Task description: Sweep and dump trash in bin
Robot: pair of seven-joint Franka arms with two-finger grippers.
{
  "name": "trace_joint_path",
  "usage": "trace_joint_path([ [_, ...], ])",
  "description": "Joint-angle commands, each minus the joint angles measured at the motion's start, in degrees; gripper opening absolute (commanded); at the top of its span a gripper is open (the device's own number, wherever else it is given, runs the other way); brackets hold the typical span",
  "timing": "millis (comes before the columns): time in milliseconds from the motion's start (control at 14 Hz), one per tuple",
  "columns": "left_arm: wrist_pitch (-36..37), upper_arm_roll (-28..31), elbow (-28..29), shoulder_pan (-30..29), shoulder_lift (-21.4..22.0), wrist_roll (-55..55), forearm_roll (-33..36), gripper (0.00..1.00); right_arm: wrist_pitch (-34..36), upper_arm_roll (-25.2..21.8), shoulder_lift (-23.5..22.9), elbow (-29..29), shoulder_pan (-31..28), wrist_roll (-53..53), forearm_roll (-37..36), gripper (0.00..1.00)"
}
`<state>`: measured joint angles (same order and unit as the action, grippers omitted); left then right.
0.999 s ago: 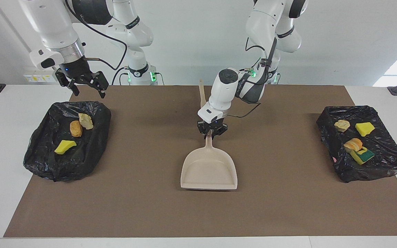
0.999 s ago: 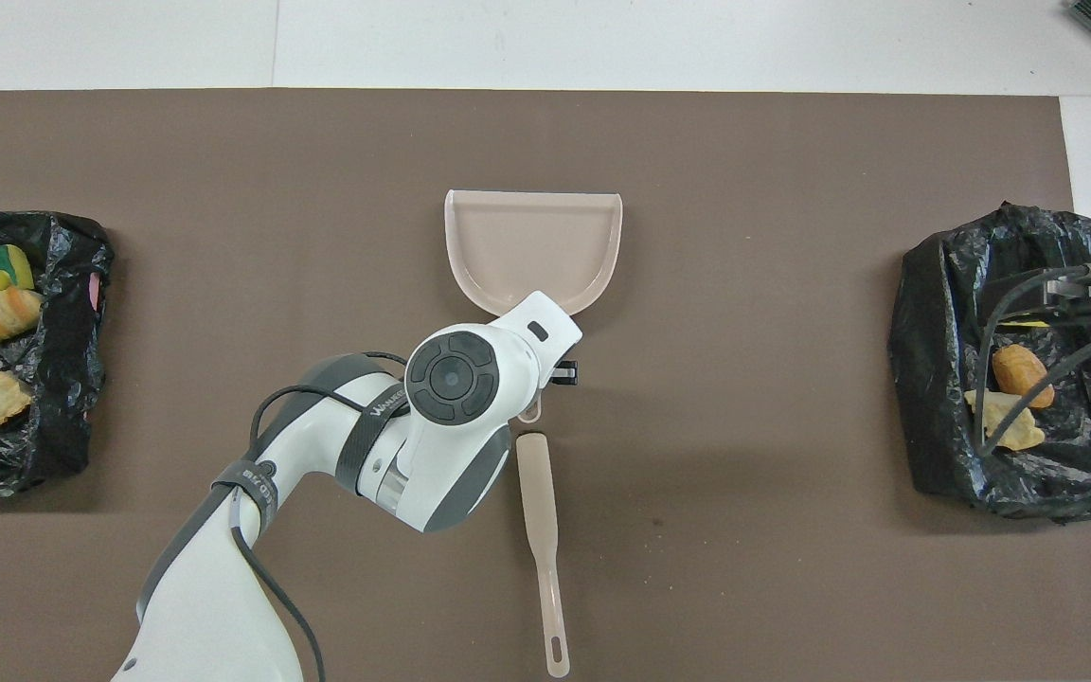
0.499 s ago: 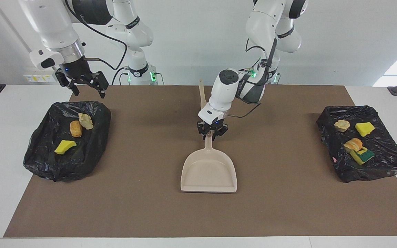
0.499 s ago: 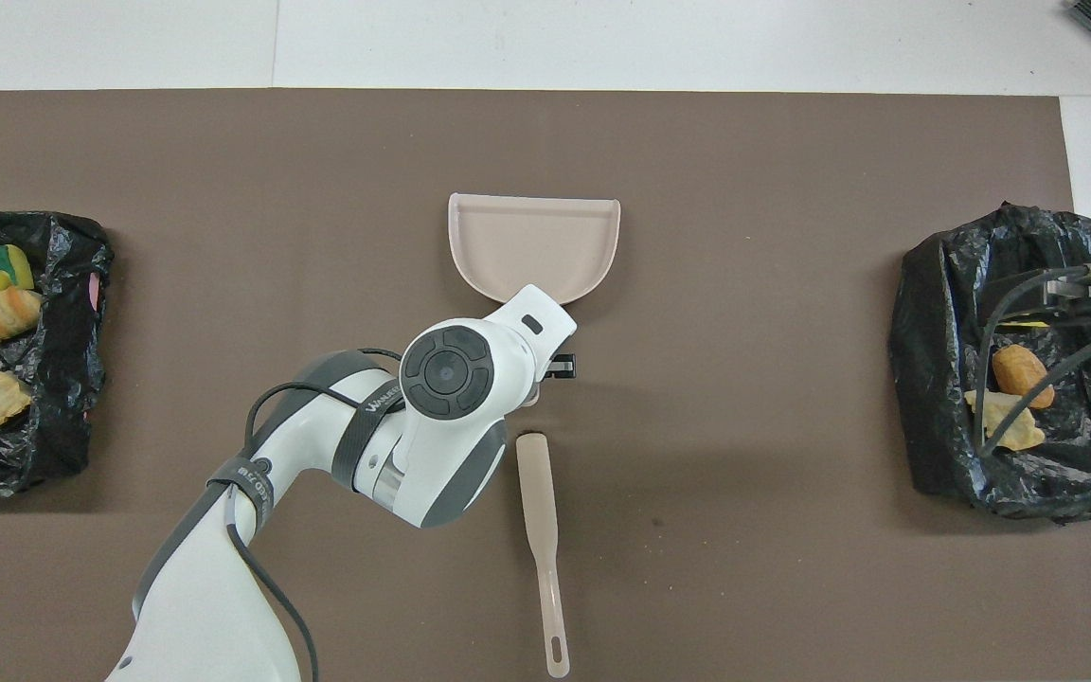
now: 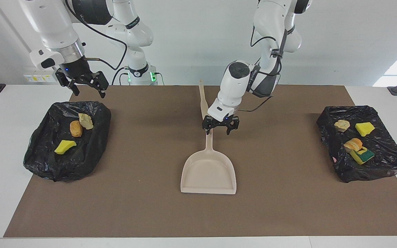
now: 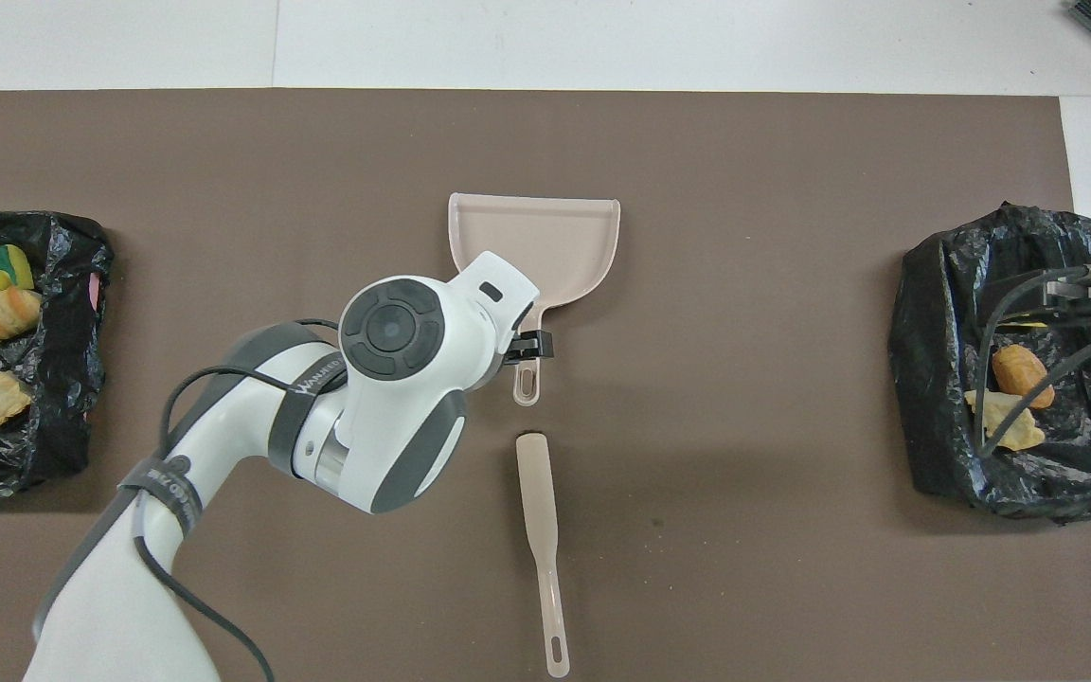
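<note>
The beige dustpan (image 5: 208, 174) (image 6: 545, 242) lies flat mid-mat, its handle pointing toward the robots. My left gripper (image 5: 220, 128) (image 6: 528, 347) hangs open just over the handle's end and holds nothing. Two black-lined bins hold the trash. The bin (image 5: 47, 165) (image 6: 943, 379) at the right arm's end has a yellow sponge chunk (image 5: 64, 146), an orange lump (image 5: 76, 128) and a beige lump (image 5: 85, 121). The bin (image 5: 384, 162) (image 6: 44, 426) at the left arm's end has a beige lump (image 5: 342, 125), yellow sponge (image 5: 364, 128), bread-like lump (image 5: 353, 144) and green-backed sponge (image 5: 362, 155). My right gripper (image 5: 84, 84) waits open above its bin's edge.
A flat beige stick with a thin handle (image 5: 202, 100) (image 6: 541, 530) lies on the brown mat (image 5: 288, 206), nearer to the robots than the dustpan and in line with its handle. White table shows around the mat.
My left gripper has opened, let go of the dustpan handle and lifted, swinging toward the left arm's end. The dustpan has settled flat. The right arm has not moved.
</note>
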<state>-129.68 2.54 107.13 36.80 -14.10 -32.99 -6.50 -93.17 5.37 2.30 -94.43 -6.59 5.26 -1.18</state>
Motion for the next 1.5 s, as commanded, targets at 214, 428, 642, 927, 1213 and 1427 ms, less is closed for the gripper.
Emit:
trace_joint_path([
  [214,5.0,-0.2,-0.6,-6.7,6.2,0.9,-0.1,1.0,1.2,0.3,0.1,0.3,-0.6,0.9,1.2,1.0],
  [428,10.5,-0.2,-0.4,-11.1,10.1,6.8,-0.1,1.0,1.2,0.3,0.1,0.3,-0.6,0.9,1.2,1.0],
  [642,16.1,-0.2,-0.2,-14.7,12.6,12.8,0.0,1.0,1.5,0.3,0.1,0.3,-0.5,0.9,1.2,1.0],
  [927,21.4,-0.2,0.2,-20.0,16.0,18.1,0.0,1.0,1.6,0.3,0.1,0.3,-0.5,0.9,1.2,1.0],
  [1213,27.5,-0.2,0.3,-26.2,18.2,22.3,0.0,1.0,1.6,0.3,0.1,0.3,-0.6,0.8,1.2,1.0],
  [1427,28.8,-0.2,0.3,-31.6,19.4,24.5,0.0,1.0,1.6,0.3,0.1,0.3,-0.6,0.8,1.2,1.0],
])
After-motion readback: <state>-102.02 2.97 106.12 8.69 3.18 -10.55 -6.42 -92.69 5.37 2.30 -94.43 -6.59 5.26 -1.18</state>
